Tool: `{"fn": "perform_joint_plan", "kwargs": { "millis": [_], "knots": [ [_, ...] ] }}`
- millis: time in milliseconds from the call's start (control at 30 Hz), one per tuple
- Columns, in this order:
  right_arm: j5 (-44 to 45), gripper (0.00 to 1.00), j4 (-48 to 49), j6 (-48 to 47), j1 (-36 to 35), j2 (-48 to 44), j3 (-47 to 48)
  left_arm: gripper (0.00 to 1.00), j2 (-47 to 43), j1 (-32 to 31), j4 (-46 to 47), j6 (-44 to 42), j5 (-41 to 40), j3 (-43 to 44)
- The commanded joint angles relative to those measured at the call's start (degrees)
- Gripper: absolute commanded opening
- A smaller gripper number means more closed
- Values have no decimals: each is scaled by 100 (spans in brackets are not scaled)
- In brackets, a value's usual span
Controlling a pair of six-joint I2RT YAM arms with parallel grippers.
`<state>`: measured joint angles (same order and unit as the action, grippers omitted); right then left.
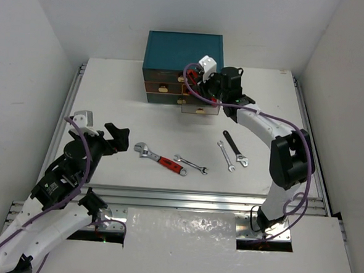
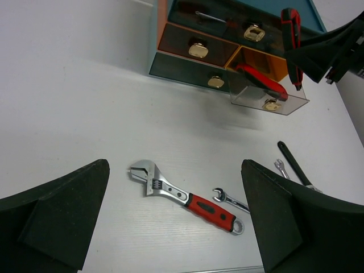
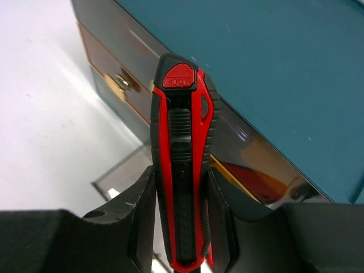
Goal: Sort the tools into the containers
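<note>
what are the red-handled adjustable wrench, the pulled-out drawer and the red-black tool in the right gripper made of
Red-handled adjustable wrench: shiny silver head, likely polished steel; matte red sleeve, probably rubber or plastic.
Pulled-out drawer: smoky see-through walls, likely tinted plastic.
Red-black tool in the right gripper: moulded casing with ribbed black slider, probably hard plastic.

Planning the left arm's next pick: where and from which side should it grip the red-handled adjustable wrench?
Likely mid-handle on the adjustable wrench, from straight above, closing across its width: it lies flat, the red handle is narrow, and a small spanner crowds its end.
</note>
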<state>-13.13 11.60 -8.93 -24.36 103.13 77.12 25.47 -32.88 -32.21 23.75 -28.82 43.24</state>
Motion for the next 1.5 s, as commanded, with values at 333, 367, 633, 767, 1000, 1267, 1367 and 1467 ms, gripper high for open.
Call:
{"fn": "perform_joint_plan", "kwargs": {
  "millis": [333,367,633,767,1000,1267,1367,1467],
  "knots": [
    [-138,79,722,-92,195,-302,-320,100,98,89,347,-186,263,0],
    [-85,86,687,48,195,-398,-416,100,98,89,347,-195,271,0],
    [1250,45,1309,3979,195,-1822,-2752,100,45,98,390,-204,341,-27],
    [830,0,2030,4803,195,-1517,-3406,100,142,98,391,-221,403,-27],
    [644,0,1769,4577,204,-514,-2300,100,124,98,399,-230,421,-35],
    [943,0,1302,4260,291,486,-972,100,221,98,426,-274,552,-35],
    [874,0,1091,4198,423,857,-392,100,247,107,452,-309,605,-44],
    [777,0,1003,4136,511,1235,-5,100,300,107,470,-336,667,-44]
  ]
}}
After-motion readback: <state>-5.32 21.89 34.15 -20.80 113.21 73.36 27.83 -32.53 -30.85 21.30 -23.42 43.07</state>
